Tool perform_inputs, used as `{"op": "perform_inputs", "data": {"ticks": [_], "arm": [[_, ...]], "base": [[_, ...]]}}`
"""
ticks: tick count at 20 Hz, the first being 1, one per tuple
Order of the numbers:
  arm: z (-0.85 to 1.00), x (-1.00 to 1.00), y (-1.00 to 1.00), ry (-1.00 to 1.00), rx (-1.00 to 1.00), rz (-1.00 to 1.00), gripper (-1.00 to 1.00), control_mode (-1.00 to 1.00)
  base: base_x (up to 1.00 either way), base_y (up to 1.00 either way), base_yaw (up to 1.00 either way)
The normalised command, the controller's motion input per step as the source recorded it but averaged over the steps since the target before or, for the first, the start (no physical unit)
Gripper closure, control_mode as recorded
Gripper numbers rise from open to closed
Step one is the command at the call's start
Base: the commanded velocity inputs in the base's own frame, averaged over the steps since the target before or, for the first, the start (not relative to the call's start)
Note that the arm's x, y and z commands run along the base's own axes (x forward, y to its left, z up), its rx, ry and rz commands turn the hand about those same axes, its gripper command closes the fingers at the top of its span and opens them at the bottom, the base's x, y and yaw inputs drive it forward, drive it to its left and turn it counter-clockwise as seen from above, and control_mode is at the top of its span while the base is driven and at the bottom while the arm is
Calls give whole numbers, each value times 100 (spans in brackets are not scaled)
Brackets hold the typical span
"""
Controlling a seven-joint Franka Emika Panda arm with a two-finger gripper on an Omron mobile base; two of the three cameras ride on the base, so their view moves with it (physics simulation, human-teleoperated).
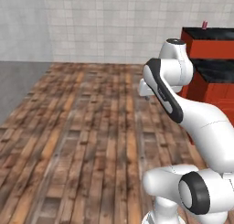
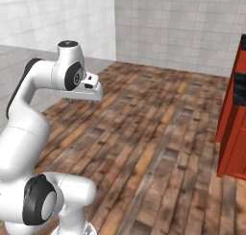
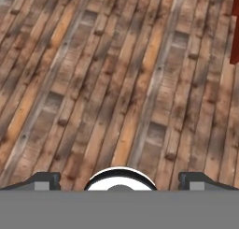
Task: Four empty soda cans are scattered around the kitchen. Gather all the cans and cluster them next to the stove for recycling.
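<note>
Wood plank floor (image 1: 91, 141) lay under and ahead of me; white tiled wall (image 1: 114, 22) stood far; red cabinets (image 2: 233, 128) with black countertop (image 1: 215, 33) on my right.

base views: behind arm, sharing wood floor (image 1: 91, 141) | hand view: downward, seemingly close

A small purple-pink soda can (image 1: 204, 24) stands upright on a black counter (image 1: 215, 34), atop red cabinets (image 1: 209, 49) at the far right of the kitchen. It is tiny and distant, its details unclear.
</note>
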Motion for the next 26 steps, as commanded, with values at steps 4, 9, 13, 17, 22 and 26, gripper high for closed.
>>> {"op": "perform_inputs", "data": {"ticks": [4,9,13,17,22,26], "arm": [[0,0,0,0,0,0,-100,100],[0,0,0,0,0,0,-100,100],[0,0,0,0,0,0,-100,100],[0,0,0,0,0,0,-100,100],[0,0,0,0,0,0,-100,100],[0,0,0,0,0,0,-100,100]], "base": [[61,-16,1],[61,-13,0],[62,-8,0],[63,-6,0],[63,-6,0],[62,-5,0]]}}
